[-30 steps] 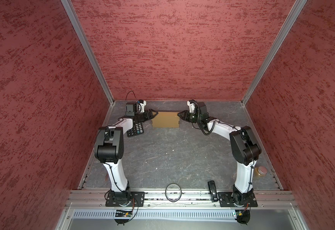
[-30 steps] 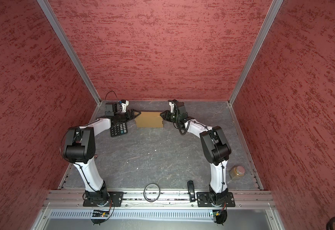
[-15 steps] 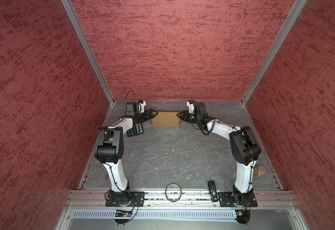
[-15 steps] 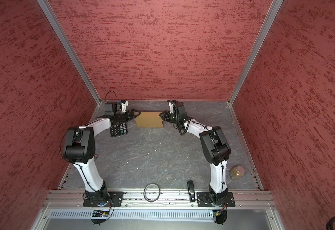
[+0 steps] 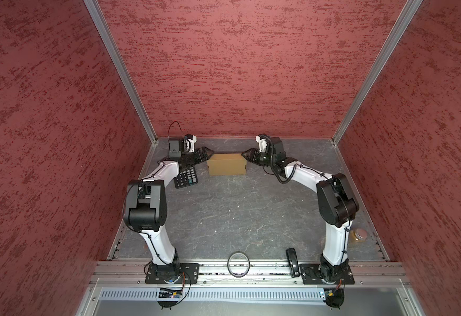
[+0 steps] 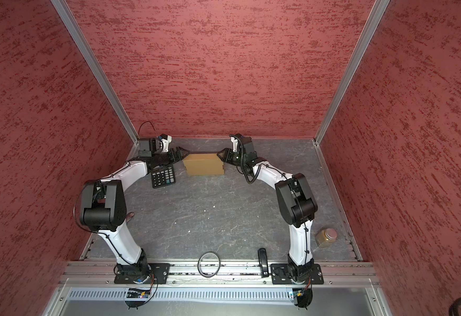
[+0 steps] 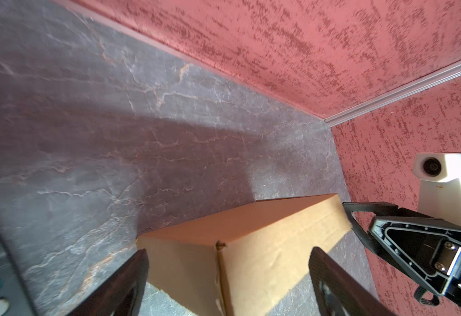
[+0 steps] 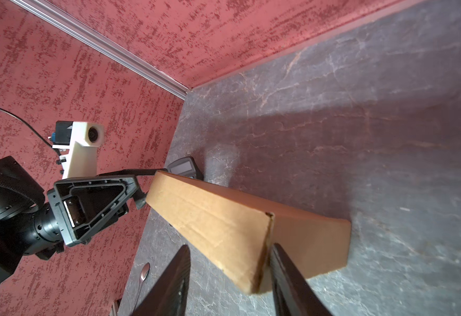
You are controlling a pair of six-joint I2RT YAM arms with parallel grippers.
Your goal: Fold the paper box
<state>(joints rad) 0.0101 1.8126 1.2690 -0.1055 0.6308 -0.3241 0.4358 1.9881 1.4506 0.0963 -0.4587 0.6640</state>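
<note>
Looking in both top views, we find the tan-brown cardboard paper box (image 5: 226,164) (image 6: 203,164) on the grey veined counter (image 5: 237,213) by the red wall (image 5: 237,68), between the left hand (image 5: 209,151) and right hand (image 5: 245,154). A black calculator (image 5: 186,177) lies beside it under the left arm (image 5: 166,171).

Left wrist view: our left hand (image 7: 228,253) gapes wide around one box corner.

Right wrist view: the right hand (image 8: 230,247) stands partly spread astride the other end.

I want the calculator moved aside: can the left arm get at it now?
Likely yes: the calculator lies just beside the left gripper, nothing on it, and the jaws stand open, gripping nothing.
</note>
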